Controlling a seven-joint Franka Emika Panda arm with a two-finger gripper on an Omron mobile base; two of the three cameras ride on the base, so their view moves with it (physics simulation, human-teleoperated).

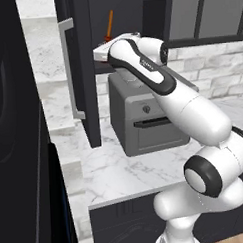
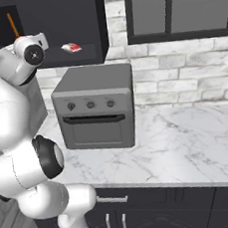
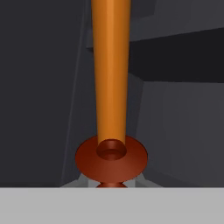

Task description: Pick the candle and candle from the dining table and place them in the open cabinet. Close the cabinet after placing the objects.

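An orange taper candle (image 3: 111, 74) in a red-brown holder (image 3: 111, 156) rises straight up from my gripper (image 3: 111, 183), which is shut on the holder's base. In the left base view the candle (image 1: 110, 25) stands slightly tilted inside the open dark cabinet (image 1: 123, 8), just above my hand. The right base view shows the candle (image 2: 12, 25) at the cabinet's left side. The cabinet door (image 1: 83, 70) hangs open to the left, with its silver bar handle (image 1: 67, 66) facing out. The dining table and the other candle are out of view.
A grey toaster oven (image 2: 94, 108) sits on the marble counter (image 2: 189, 142) directly below the cabinet. A small red and white object (image 2: 71, 47) lies on the cabinet's floor. Grey-paned cabinets (image 2: 184, 5) hang to the right, above a white brick wall.
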